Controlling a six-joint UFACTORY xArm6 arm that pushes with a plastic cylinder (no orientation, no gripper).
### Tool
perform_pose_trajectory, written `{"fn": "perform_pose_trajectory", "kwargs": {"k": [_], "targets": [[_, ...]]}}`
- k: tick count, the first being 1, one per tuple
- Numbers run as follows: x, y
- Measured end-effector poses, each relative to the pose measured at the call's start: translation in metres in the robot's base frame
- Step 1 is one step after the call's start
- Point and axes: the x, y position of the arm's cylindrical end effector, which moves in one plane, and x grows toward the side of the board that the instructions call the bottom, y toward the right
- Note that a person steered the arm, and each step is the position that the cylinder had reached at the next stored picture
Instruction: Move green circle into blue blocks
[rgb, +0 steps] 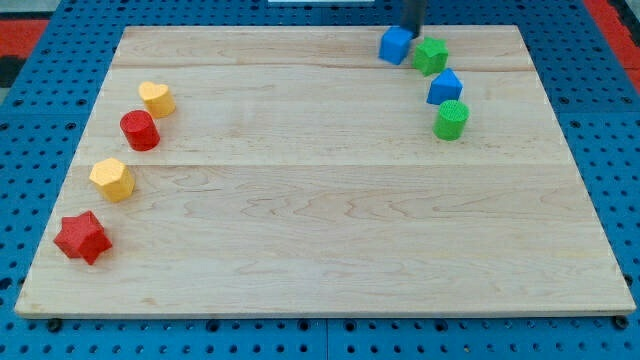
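The green circle (452, 120), a short cylinder, stands at the view's upper right, touching the lower edge of a blue block (445, 87). A second blue block, a cube (396, 45), sits near the top edge. A green star-like block (431, 55) lies between the two blue blocks. My tip (414, 34) comes down from the view's top and ends just at the upper right of the blue cube, left of the green star. It is well behind the green circle.
On the view's left stand a yellow heart-like block (156, 98), a red cylinder (140, 130), a yellow hexagon (112, 179) and a red star (82, 237). The wooden board (320, 220) lies on a blue pegboard.
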Motion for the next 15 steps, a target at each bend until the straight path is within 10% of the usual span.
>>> {"fn": "perform_pose_trajectory", "kwargs": {"k": [3,6,9,11,15], "targets": [[0.084,-0.05],[0.064,0.075],[0.109,0.009],[0.123,0.102],[0.194,0.009]]}}
